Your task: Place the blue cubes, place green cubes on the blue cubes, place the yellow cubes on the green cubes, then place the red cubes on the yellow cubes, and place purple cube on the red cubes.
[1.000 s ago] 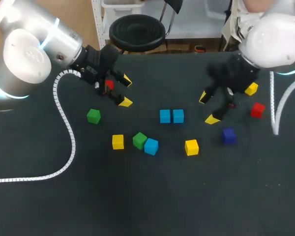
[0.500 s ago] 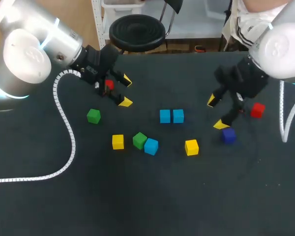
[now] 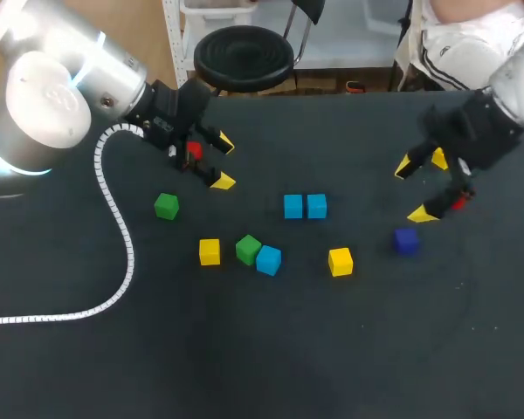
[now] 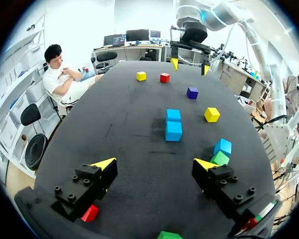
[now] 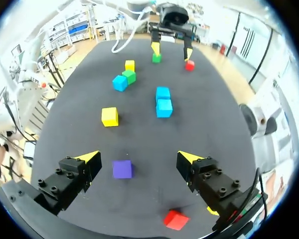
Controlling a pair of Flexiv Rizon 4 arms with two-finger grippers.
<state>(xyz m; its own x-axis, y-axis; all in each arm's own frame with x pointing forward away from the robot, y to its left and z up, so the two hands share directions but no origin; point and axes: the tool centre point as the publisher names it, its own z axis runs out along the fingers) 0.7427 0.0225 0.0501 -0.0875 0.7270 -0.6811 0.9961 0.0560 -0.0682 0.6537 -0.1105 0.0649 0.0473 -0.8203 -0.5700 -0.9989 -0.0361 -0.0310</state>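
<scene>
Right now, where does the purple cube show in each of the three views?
Head view: purple cube at right, just below the open right pincer.
Left wrist view: purple cube far ahead of the left pincer, beyond the blue cube pair.
Right wrist view: purple cube seen between the pincer's fingers.
Shared landmark: the blue cube pair, touching, mid-table.

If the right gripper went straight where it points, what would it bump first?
Probably the purple cube, which sits just ahead of the open right gripper. Depth is hard to judge, so it might touch bare table beside the cube instead.
</scene>
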